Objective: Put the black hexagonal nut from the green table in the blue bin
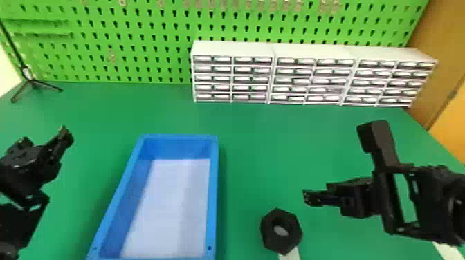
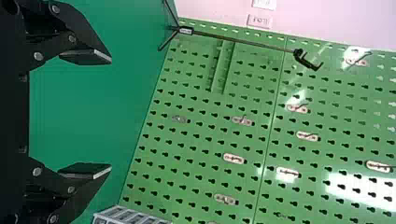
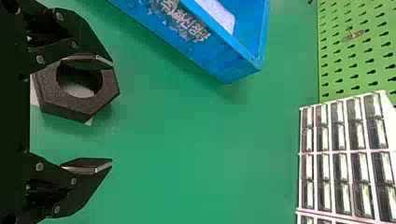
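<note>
The worktop (image 1: 249,138) could be the first trouble: if the arm comes down too low, its fingertips may jam against the green surface. The blue bin (image 1: 213,193) has raised walls, so a nut carried across without enough lift could clip the rim and drop outside. The right end effector (image 3: 111,113) has its fingers spread with nothing between them, and it sits off-centre; in the right wrist view one finger overlaps the nut. Lowered from there, that finger could land on the nut's upper face or shove it along (a small sideways shift first would probably cure that). The black hexagonal nut (image 1: 290,224) lies on the worktop to the right of the bin, near its close end; gripped by one edge only, it might twist and slip.

Around them, a green pegboard (image 1: 138,45) stands at the back, with white drawer cabinets (image 1: 311,81) before it, well apart from the route. The left end effector (image 2: 111,115), open and holding nothing, hangs left of the bin. A black tripod (image 1: 27,77) stands at the far left. Only the bin's right wall seems to stand in the way.
</note>
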Robot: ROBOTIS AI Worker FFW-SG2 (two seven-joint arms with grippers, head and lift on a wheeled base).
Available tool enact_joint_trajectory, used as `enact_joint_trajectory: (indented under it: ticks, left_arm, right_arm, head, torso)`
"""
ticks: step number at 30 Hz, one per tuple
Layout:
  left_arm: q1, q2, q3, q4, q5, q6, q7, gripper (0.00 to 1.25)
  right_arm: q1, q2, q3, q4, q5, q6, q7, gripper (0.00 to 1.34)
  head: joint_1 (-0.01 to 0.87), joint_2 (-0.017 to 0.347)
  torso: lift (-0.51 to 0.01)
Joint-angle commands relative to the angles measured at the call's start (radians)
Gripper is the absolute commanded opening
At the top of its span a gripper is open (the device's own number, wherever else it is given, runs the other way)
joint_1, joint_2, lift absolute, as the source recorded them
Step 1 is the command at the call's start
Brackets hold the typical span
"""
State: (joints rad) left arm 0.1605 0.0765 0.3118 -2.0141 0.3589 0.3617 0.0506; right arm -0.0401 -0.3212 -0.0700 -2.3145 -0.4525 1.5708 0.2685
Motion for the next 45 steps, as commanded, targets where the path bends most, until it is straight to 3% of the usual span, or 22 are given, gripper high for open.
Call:
enact_joint_trajectory:
  ticks: [1,29,45]
  left_arm:
    - [0.001,-0.001,0.0,0.0,0.0,-0.001,0.0,0.81]
    - [0.001,-0.001,-0.003,0.0,0.0,0.0,0.0,0.81]
    - [-0.006,-0.001,-0.013,0.0,0.0,0.0,0.0,0.81]
  right_arm:
    - [-0.003,0.001,0.001,0.001,0.0,0.001,0.0,0.82]
    - [-0.017,-0.006,0.024,0.006,-0.005,0.001,0.0,0.82]
    - [-0.038,0.01,0.044,0.035,0.031,0.001,0.0,0.82]
  head:
    - [0.692,0.008]
    - [0.692,0.008]
    - [0.692,0.008]
  torso:
    - [-0.097]
    - [-0.097]
    - [-0.097]
